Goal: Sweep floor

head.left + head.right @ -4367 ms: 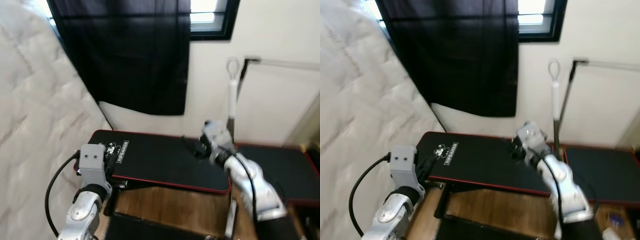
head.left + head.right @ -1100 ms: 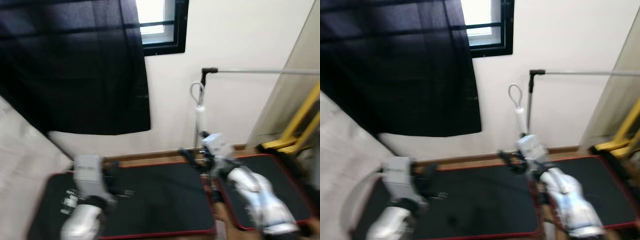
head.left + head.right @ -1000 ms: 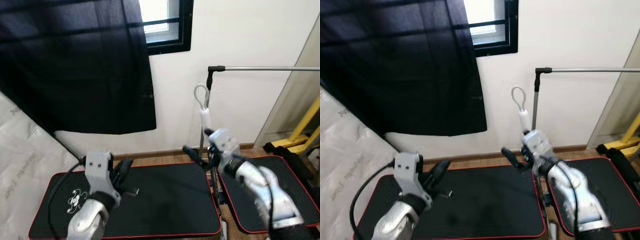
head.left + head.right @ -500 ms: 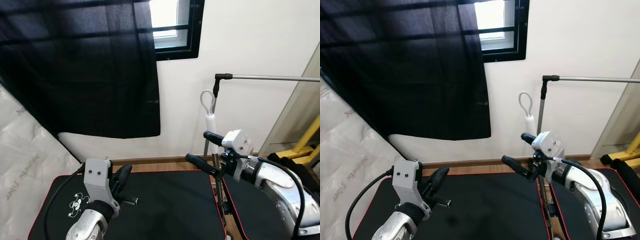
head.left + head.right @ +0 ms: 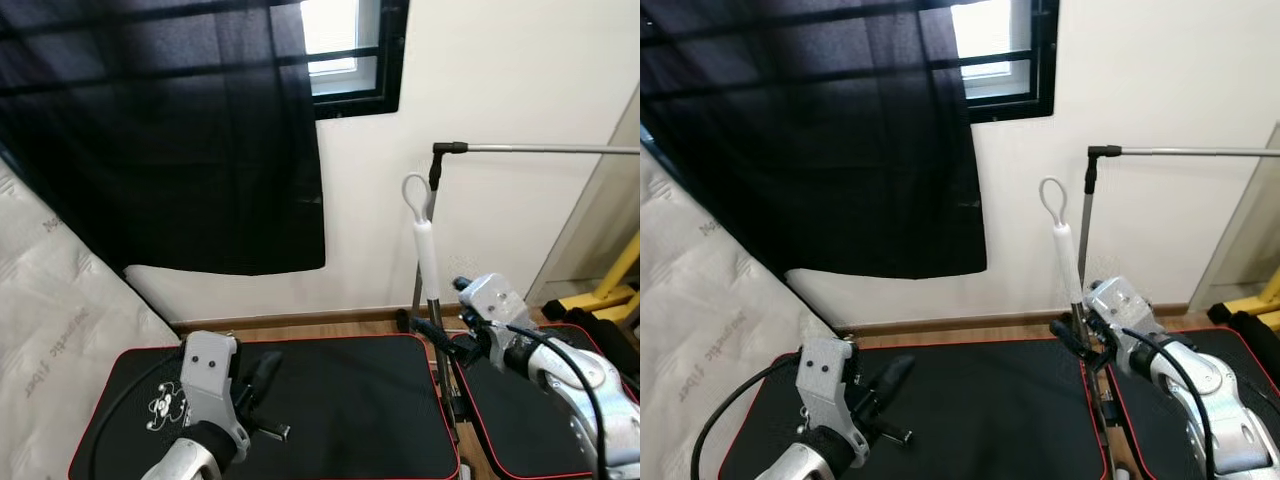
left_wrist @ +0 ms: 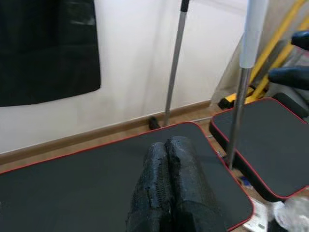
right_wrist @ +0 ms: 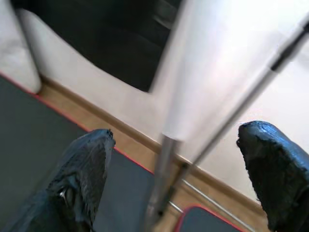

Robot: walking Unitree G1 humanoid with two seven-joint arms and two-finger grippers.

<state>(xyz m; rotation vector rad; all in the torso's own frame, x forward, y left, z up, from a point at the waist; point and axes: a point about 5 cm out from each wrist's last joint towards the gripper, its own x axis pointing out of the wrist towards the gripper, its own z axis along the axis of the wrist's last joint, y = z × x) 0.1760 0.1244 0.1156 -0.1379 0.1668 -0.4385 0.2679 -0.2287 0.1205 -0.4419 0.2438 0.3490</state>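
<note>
The right gripper (image 7: 176, 179) has dropped lower along the broom handle (image 5: 427, 262) since half a second ago, its jaws spread wide either side of the thin metal shaft, so a grasp looks near. The handle, with its white plastic grip and loop, stands upright between two black, red-edged mats (image 5: 340, 400) near the wall. The left gripper (image 6: 171, 191) hovers over the mat with jaws closed on nothing.

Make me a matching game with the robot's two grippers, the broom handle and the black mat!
Things:
1. left gripper
2. right gripper
3. broom handle
4. black mat

States:
A. raised above the floor, red-edged
B. fingers shut together, holding nothing
C. standing upright, loop on top
D. fingers open, one on each side of the handle

Pairs: 1-B, 2-D, 3-C, 4-A
</note>
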